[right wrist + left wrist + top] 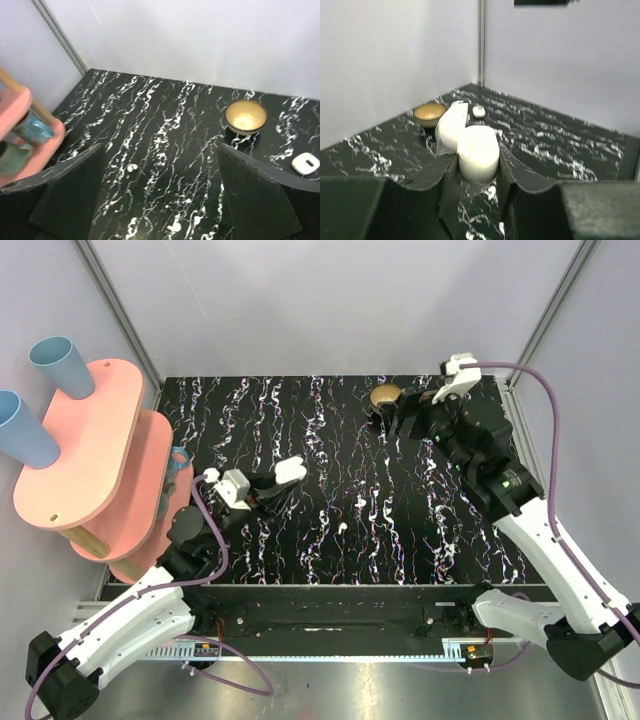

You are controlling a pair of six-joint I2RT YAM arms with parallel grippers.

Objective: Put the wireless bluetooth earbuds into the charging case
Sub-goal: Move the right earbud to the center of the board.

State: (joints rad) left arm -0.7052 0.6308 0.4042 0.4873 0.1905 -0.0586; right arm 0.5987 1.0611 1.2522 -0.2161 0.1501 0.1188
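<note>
- Case (479, 150): glossy white, rounded, its lid tipped up to the left; it sits at the centre of the left wrist view, pinched between the left claw's (478, 167) fingers.
- Earbud (343, 527): tiny white bud lying on the table (450, 520), mid-frame in the top view, apart from both claws.
- Right claw (160, 200): spread wide, holding nothing, near the gold dish (245, 116).

White arm shells (130, 625) w/ black joints (500, 480), purple cables (549, 392), matte blk jaws, white wrist cams (237, 485)
</note>
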